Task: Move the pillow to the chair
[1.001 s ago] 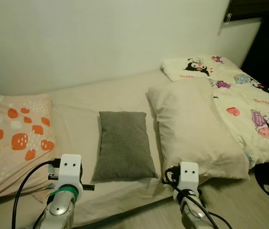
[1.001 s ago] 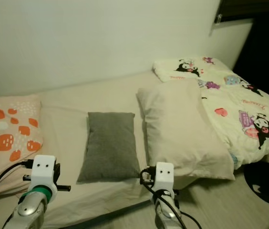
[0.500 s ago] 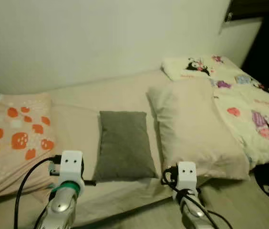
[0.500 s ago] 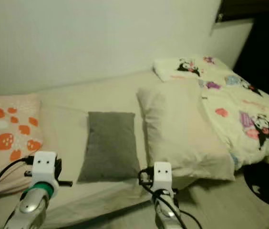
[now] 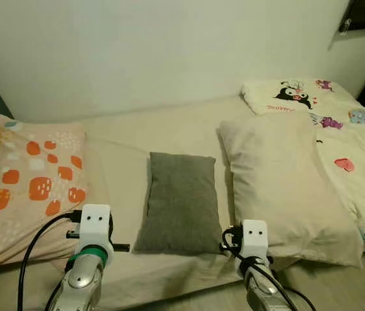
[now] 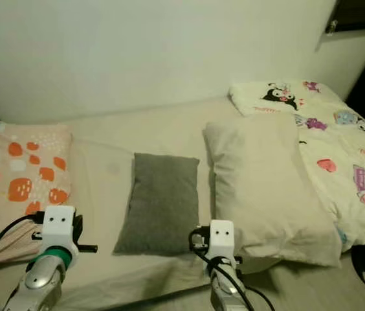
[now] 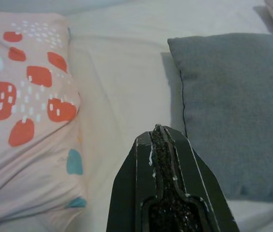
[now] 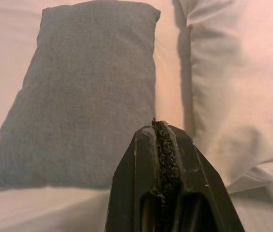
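The grey pillow (image 5: 180,202) lies flat in the middle of the frame on the bed (image 5: 143,129), its long axis running from the near edge of the mattress up toward the wall (image 5: 156,45), the top tilted slightly to the right. It is a small rectangle of coarse, woven-looking fabric with soft rounded corners.

Both arms are held low at the bottom of the frame, short of the pillow and touching nothing. The left gripper (image 7: 161,140) has its two black fingers clenched together, tips pressed flat against each other; the pillow sits just beyond and to the right of it. The right gripper (image 8: 161,133) is likewise clenched on nothing, pointing at the pillow's lower right corner, with the pillow ahead and to its left.

A larger cream pillow (image 5: 286,178), smooth and creased, lies right of the grey one. At the left edge is a peach pillow (image 5: 30,184) with orange blotches, and at the upper right a cartoon-print quilt (image 5: 347,129).
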### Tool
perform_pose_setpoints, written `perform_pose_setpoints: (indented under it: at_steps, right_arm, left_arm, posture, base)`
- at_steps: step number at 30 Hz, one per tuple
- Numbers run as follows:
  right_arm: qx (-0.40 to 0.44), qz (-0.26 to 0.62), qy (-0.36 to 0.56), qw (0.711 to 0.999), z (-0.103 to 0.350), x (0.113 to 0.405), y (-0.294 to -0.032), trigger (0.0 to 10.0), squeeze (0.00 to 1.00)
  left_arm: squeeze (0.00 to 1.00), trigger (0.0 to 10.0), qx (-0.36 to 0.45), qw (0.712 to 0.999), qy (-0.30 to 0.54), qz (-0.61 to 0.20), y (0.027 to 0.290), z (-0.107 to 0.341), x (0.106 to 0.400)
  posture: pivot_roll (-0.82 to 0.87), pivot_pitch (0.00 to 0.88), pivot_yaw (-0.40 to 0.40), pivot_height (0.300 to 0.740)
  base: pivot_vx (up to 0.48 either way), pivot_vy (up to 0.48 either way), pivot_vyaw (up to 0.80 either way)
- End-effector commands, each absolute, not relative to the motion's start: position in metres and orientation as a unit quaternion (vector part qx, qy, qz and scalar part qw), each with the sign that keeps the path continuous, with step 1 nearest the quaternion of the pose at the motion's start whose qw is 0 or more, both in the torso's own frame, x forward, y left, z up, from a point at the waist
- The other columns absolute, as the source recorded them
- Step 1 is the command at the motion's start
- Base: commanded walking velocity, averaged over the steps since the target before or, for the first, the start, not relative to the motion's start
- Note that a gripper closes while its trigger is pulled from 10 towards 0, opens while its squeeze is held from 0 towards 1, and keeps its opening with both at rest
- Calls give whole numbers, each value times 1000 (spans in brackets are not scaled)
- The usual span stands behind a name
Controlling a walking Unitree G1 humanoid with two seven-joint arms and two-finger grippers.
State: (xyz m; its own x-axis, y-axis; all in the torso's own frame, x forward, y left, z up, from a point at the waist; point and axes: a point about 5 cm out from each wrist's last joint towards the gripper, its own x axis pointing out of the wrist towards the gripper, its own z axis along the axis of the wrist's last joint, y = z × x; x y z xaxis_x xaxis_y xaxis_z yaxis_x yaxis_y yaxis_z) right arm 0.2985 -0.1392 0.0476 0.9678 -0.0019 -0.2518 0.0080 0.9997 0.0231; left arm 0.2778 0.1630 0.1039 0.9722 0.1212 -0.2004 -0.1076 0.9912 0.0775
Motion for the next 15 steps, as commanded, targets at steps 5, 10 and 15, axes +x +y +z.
perform_pose_setpoints:
  at_steps: [5,10,15]
  right_arm:
    - [9,-1,140,990,41,295,-138,10000,0]
    - [10,-3,140,990,40,295,-138,10000,0]
    - [10,-3,141,990,40,294,-138,10000,0]
  left_arm:
    - [0,10000,34,991,110,61,166,99,275]
    - [0,10000,35,991,110,61,167,100,276]
    - [0,10000,35,991,110,61,167,100,275]
  posture:
    - [60,24,94,740]
    - [63,26,97,740]
    - [64,26,98,740]
  base:
    - [334,0,0]
    - [332,0,0]
    - [316,0,0]
